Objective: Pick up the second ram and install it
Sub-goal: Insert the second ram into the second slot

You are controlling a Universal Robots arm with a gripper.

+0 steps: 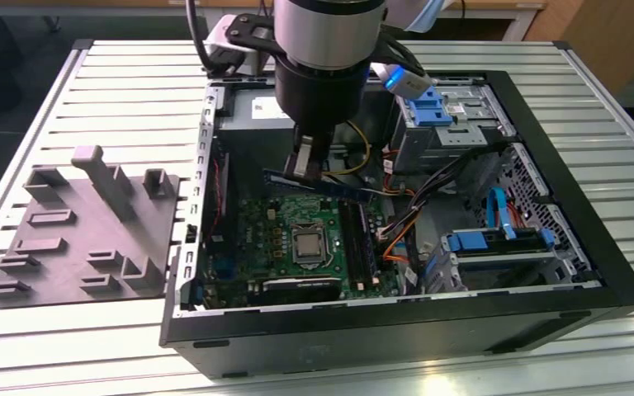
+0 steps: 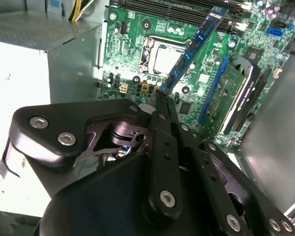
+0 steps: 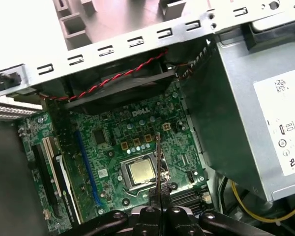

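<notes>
While gripper [image 1: 301, 169] pinches second ram [image 2: 192, 48] near one end above motherboard [image 3: 113, 142]: looks light, stiff, fragile; grip flat faces, spare contacts.

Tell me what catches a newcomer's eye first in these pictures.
The gripper hangs inside the open case, shut on one end of the ram, which juts out above the green motherboard. A grey tray lies outside the case, on the exterior view's left.
</notes>
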